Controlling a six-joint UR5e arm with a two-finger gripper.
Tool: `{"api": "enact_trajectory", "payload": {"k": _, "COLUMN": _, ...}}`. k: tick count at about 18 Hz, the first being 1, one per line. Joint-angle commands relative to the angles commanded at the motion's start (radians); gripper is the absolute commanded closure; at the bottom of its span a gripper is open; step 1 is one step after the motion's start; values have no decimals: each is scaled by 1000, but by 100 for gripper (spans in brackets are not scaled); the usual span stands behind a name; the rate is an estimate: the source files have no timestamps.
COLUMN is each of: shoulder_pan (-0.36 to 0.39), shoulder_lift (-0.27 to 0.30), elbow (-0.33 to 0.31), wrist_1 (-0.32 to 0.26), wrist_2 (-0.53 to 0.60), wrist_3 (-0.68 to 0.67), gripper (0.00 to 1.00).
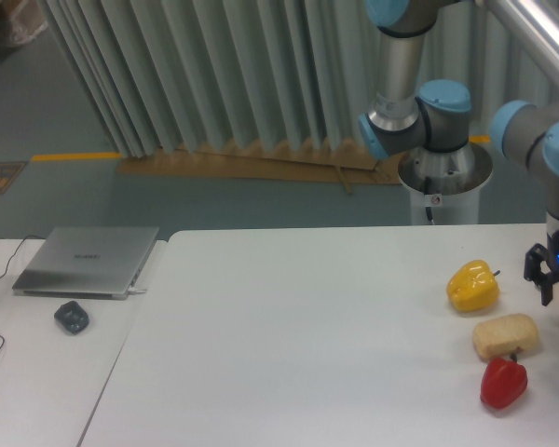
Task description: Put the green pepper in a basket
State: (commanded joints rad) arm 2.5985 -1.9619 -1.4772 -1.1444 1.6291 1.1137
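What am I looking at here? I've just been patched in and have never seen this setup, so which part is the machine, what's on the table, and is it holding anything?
One fixed camera faces a white table. The grey tube with blue joints at upper right is the robot arm. Its end effector hangs at the right edge, mostly cut off by the frame, but it is open and holding nothing. On the table's right side lie a yellow pepper, a bread roll and a red pepper. On a separate table to the left lie a closed laptop and a small dark object. No green pepper or basket is in view.
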Motion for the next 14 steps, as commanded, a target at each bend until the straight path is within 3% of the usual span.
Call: {"api": "enact_trajectory", "payload": {"k": 14, "shoulder_pan": 27, "shoulder_lift": -43, "elbow": 0, "wrist_1": 0, "wrist_2": -35, "wrist_3": -2, "gripper": 0}}
